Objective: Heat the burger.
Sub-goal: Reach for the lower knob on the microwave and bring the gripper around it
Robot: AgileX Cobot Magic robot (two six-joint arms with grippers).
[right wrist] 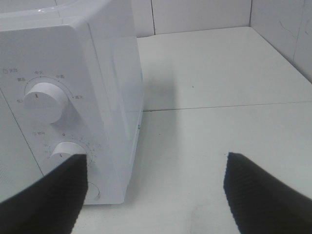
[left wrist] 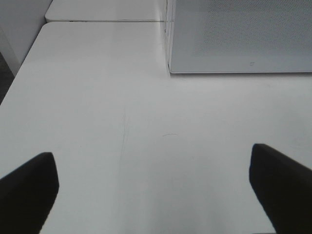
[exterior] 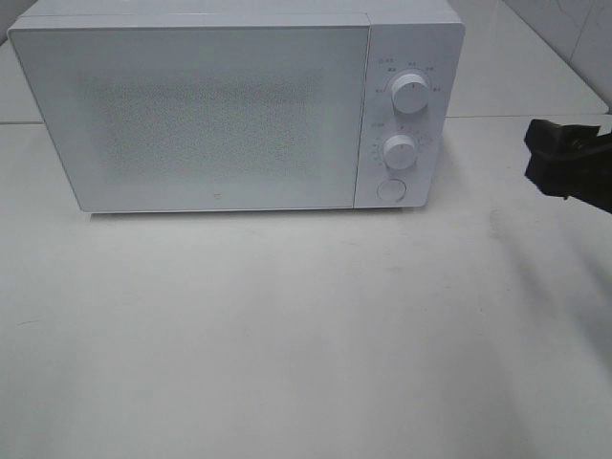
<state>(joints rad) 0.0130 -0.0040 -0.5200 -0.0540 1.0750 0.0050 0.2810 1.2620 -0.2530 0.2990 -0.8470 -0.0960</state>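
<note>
The burger is out of view in every frame. A white microwave [exterior: 220,115] stands at the back of the table with its door shut. It has two dials [exterior: 411,91] and a round button [exterior: 390,189] on its right panel. My right gripper [exterior: 564,163] hovers to the right of the microwave, open and empty. In the right wrist view [right wrist: 156,165] it faces the microwave's right front corner [right wrist: 73,73]. My left gripper [left wrist: 152,156] is open and empty above the bare table, in front of the microwave's left corner [left wrist: 243,34]. It does not show in the exterior view.
The white table [exterior: 287,335] stretches in front of the microwave. A seam between two tabletops [right wrist: 219,106] runs behind it. A tiled wall [exterior: 574,29] rises at the back right. The table's left edge [left wrist: 19,73] shows in the left wrist view.
</note>
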